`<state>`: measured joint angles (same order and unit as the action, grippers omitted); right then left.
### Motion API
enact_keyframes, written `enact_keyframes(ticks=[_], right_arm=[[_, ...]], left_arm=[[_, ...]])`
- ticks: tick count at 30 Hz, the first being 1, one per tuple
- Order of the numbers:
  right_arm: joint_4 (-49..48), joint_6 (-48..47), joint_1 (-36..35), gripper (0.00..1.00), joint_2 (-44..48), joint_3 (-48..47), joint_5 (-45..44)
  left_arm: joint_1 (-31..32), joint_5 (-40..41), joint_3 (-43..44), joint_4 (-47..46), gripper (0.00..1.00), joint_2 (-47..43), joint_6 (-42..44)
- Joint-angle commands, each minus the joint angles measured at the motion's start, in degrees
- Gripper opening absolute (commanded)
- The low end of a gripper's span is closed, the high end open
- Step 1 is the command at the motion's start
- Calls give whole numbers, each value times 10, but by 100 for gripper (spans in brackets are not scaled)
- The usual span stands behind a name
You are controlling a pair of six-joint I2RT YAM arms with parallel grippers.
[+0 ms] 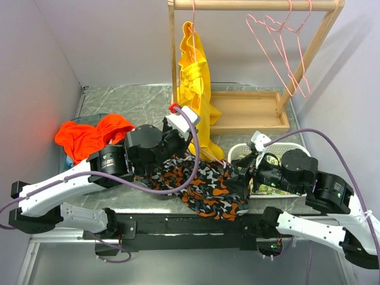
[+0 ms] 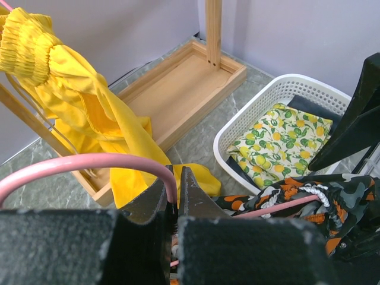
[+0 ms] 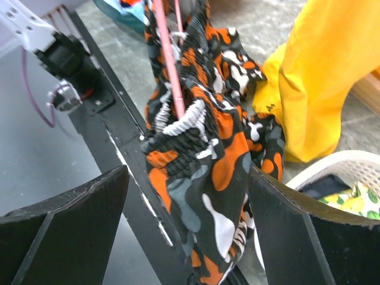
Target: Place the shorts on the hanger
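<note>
Fingers of the left gripper were clenched on the hanger, pinching its pink wire just below the curved top. Right gripper stood released, its fingers spread wide with the shorts hanging between them; whether either pad touched the cloth could not be told. The hanger's wire ran into the bunched elastic waistband, and the rest of the shorts hung in the air over the near middle of the table, between the two arms. Just right of the shorts sat a white basket holding a lemon-print cloth. Beyond, at the far side, a yellow garment hung from a wooden rack, its hem reaching the table near the shorts. Spare hangers hung further right on the rail. An orange-red garment lay at the left
</note>
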<state>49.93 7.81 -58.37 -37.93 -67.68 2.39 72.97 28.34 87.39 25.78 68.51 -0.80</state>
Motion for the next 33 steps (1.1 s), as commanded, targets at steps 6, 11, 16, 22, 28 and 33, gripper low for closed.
enact_keyframes(ticks=[6,11,16,22,28,33], right_arm=[[10,-1,-17,76,-56,-6,-58],[-19,18,-27,50,-52,7,-113],[-44,31,-31,0,-25,26,-128],[-34,33,-36,0,-2,6,-122],[-7,31,-35,0,8,-3,-120],[-8,36,-35,0,34,-6,-113]], left_arm=[[2,-5,11,-45,1,0,1],[2,1,0,-55,1,-4,-4],[2,20,-7,-75,15,-1,-11],[2,58,8,-93,65,14,-16],[2,91,35,-103,94,14,-31],[2,151,40,-114,97,-8,-52]])
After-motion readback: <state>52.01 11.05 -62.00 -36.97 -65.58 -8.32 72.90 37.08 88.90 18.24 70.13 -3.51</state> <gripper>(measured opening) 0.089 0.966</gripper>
